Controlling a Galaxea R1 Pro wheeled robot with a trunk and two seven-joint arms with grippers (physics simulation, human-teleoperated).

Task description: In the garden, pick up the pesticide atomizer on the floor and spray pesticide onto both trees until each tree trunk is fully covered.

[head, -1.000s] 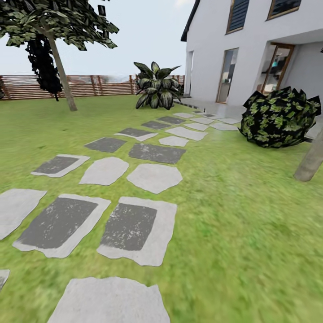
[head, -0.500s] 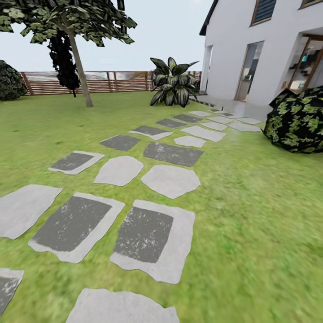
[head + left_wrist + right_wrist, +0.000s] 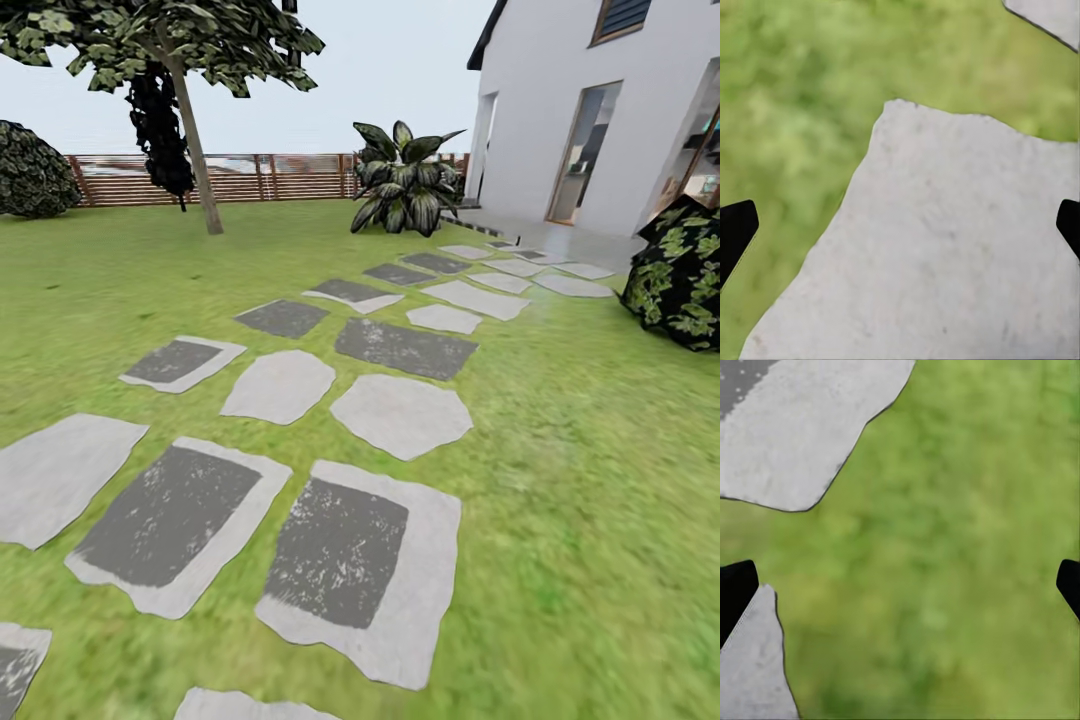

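The robot is searching the garden; no sprayer is appearing yet. Both grippers' fingers [image 3: 735, 232] are standing wide and empty, with a paving stone [image 3: 945, 255] lying between the left ones. Next it needs to find the sprayer on the grass [image 3: 560, 450].

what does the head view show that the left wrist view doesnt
Head view alone: the white house, slatted fence, a thin-stemmed tree, a broad-leaved bush and the whole stepping-stone path. Left wrist view alone: the left gripper, fingertips wide apart, nothing between them, above one pale slab. Shared: grass and grey paving stones.
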